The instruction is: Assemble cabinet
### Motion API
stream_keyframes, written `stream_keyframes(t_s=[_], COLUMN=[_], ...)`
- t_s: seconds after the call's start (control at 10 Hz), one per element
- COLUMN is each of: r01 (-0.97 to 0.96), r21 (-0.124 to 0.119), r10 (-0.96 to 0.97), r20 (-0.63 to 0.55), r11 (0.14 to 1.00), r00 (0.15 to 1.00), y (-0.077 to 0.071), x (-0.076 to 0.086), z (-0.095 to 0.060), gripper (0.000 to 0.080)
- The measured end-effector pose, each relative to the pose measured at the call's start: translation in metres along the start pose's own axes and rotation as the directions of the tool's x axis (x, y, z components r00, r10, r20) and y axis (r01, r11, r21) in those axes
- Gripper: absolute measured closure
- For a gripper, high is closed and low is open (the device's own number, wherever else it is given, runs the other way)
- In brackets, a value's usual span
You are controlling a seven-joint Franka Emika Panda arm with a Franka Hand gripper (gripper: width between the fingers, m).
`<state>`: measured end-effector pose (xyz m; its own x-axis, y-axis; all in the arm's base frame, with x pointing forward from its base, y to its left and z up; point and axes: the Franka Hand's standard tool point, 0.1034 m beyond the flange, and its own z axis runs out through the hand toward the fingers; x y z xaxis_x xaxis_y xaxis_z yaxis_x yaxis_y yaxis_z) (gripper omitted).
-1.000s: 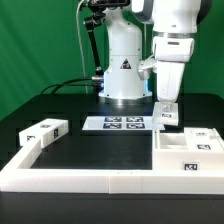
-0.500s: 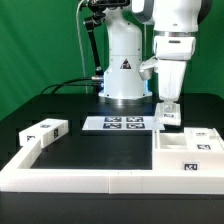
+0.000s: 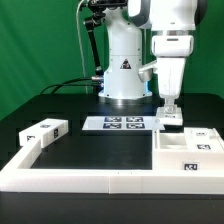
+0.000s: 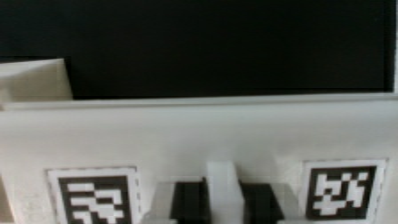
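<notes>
Likely handles as light, stiff, slick plastic, best pinched across the thin edge of the cabinet panel [image 3: 172,119] right of centre, straddled by the gripper [image 3: 170,106], clamped or not impossible to tell.

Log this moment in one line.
gripper: low at small white panel | grip: cannot tell | box: exterior view's right, apart from gripper

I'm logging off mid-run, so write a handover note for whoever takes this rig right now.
The gripper is low over a small white tagged part beside the marker board. Its fingers flank a thin white ridge; grip unconfirmed.
The cabinet box sits at the exterior view's right, a tagged panel at its left.
Done: one tagged panel visibly joined, in the box's right half.
Left: all other joining.
</notes>
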<state>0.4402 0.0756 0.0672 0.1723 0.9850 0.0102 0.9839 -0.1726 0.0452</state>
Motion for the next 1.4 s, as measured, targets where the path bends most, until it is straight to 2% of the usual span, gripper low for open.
stream_keyframes(t_s=[0.7,1.1,1.4], r01=[-0.005,-0.007,-0.007], r21=[0.027,0.023,0.023], r10=[0.005,0.007,0.007], r20=[-0.002,-0.006,-0.006], r11=[1.000,1.000,1.000], r00=[1.000,1.000,1.000], y=[-0.004,0.004,0.003], x=[-0.002,0.001,0.001], z=[0.013,0.014,0.014], gripper=[0.0729,0.0729,0.0729])
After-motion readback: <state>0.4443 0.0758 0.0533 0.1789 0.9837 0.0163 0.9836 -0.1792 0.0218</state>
